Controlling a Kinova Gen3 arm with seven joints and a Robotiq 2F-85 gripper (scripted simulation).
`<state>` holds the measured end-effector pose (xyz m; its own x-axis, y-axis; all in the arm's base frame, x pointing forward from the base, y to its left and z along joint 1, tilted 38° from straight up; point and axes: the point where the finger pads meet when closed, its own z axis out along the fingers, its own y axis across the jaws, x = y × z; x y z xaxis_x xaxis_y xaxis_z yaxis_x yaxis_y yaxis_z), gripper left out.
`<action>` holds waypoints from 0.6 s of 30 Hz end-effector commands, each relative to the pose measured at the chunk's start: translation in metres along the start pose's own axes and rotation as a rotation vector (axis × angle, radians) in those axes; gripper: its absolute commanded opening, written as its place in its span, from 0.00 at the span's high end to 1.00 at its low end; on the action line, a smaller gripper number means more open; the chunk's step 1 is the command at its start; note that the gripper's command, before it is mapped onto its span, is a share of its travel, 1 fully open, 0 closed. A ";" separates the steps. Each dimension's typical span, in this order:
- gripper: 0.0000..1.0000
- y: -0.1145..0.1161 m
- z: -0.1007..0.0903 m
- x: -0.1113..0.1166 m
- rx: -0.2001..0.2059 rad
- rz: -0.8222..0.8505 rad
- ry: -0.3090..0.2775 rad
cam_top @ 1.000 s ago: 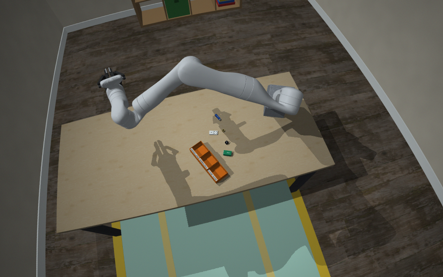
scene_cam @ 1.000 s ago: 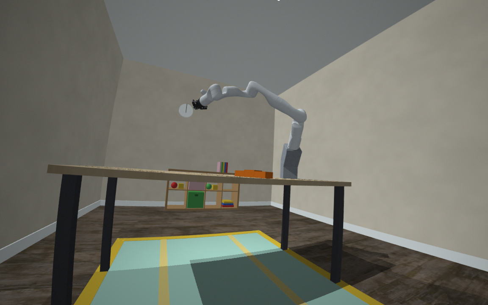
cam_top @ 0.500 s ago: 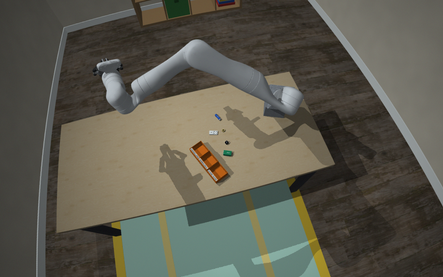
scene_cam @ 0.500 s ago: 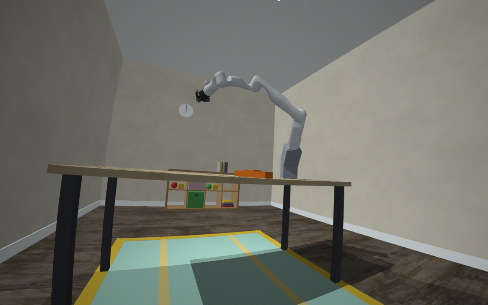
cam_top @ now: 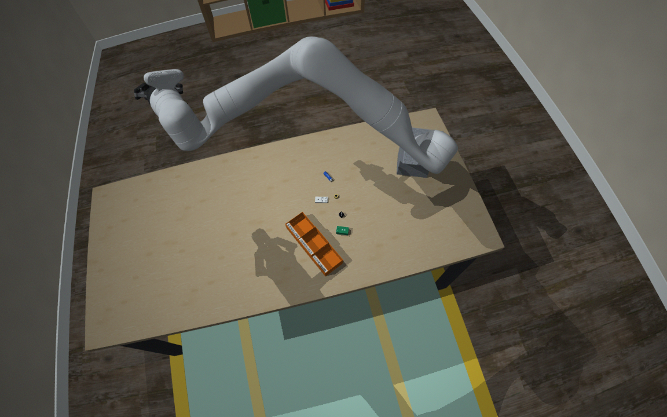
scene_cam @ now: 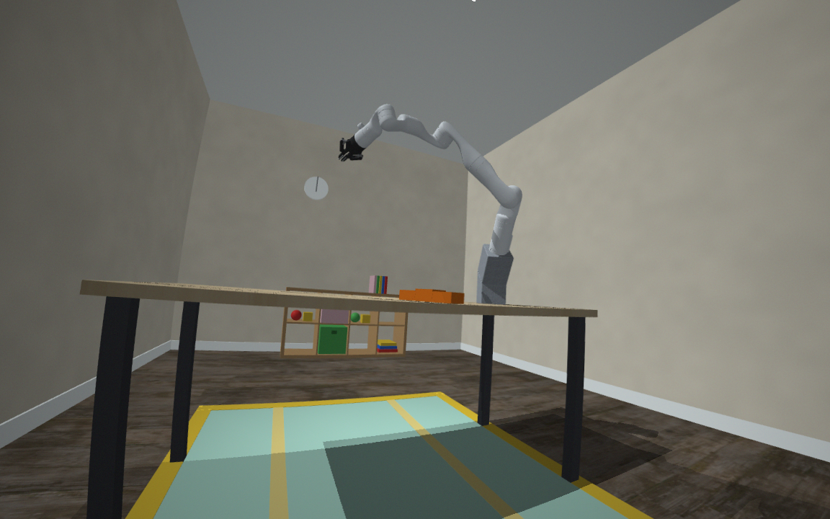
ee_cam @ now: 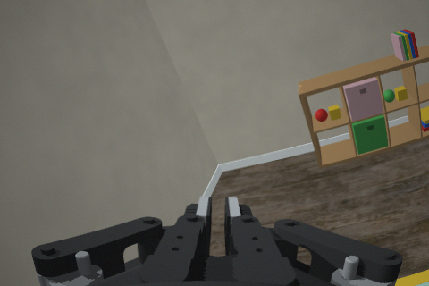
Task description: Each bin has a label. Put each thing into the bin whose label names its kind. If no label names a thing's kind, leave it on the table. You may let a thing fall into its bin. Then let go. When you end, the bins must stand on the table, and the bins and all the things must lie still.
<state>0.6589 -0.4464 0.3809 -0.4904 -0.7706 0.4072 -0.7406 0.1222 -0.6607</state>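
Observation:
My gripper (scene_cam: 343,151) (ee_cam: 218,211) is nearly closed with nothing between its fingers, high above and beyond the table's far left side. Three joined orange bins (cam_top: 334,267) (scene_cam: 431,296) stand on the table (cam_top: 170,233); their insides look empty, and their white labels are too small to read. To their right and behind lie a small blue cylinder (cam_top: 328,176), a white domino-like tile (cam_top: 321,199) with black dots, a small brass-coloured ring (cam_top: 336,196), a small black piece (cam_top: 341,214) and a green block (cam_top: 343,230) with pale marks. The small things are hidden in the exterior view.
The arm's grey pedestal (cam_top: 412,158) (scene_cam: 494,277) stands at the table's right end. The arm arches over the table's far edge. A wooden shelf (scene_cam: 348,324) (ee_cam: 344,78) with boxes and toys stands by the back wall, and a clock (scene_cam: 316,187) hangs there.

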 end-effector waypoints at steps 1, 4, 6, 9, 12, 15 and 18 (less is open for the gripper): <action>0.91 -0.001 -0.006 0.027 0.005 0.018 0.025; 0.91 -0.003 -0.012 0.032 0.030 0.049 -0.005; 0.91 -0.007 -0.025 0.042 0.042 0.065 -0.020; 0.91 -0.010 -0.036 0.052 0.042 0.065 -0.020; 0.91 -0.012 -0.043 0.056 0.072 0.093 -0.049; 0.91 -0.017 -0.063 0.070 0.084 0.104 -0.061; 0.91 -0.018 -0.069 0.074 0.083 0.104 -0.061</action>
<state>0.6161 -0.4511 0.4561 -0.5128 -0.8074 0.2917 -0.6538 0.1471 -0.7422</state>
